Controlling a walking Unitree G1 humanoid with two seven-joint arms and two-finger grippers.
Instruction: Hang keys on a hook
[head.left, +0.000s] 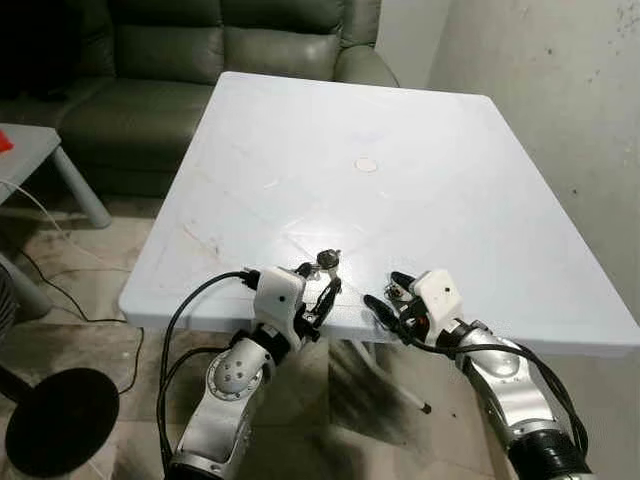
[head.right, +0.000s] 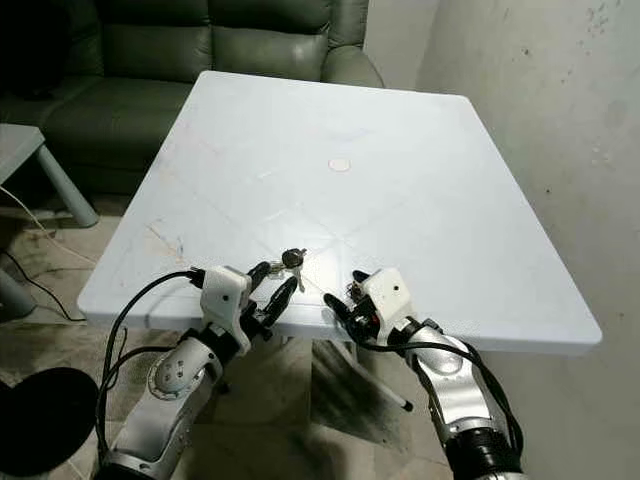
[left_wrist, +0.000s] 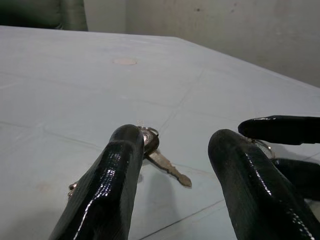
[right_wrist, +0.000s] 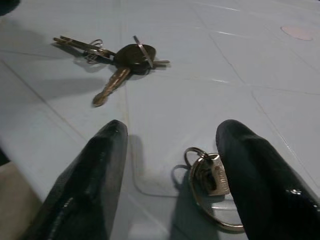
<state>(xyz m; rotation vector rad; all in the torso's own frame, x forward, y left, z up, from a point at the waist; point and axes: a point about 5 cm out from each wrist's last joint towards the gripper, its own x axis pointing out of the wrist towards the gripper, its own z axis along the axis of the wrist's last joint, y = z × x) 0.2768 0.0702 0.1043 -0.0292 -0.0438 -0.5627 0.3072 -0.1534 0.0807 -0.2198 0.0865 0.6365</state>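
Left gripper (head.left: 318, 283) sits at the near edge of the white table (head.left: 480, 200), its fingers spread apart and empty, straddling the bunch of keys (right_wrist: 117, 59) that lies flat on the tabletop just ahead of the tips. Right gripper (head.left: 390, 297), also spread and holding nothing, frames a separate metal ring with a small tag (right_wrist: 212, 182), which lies against the inner side of one finger. Judged step: pick-up of the keys. The dark key head (left_wrist: 148, 139) offers the thickest purchase; the blades lie too flat to pinch cleanly. Both grippers are close together, so collision is a risk. I cannot make out a hook.
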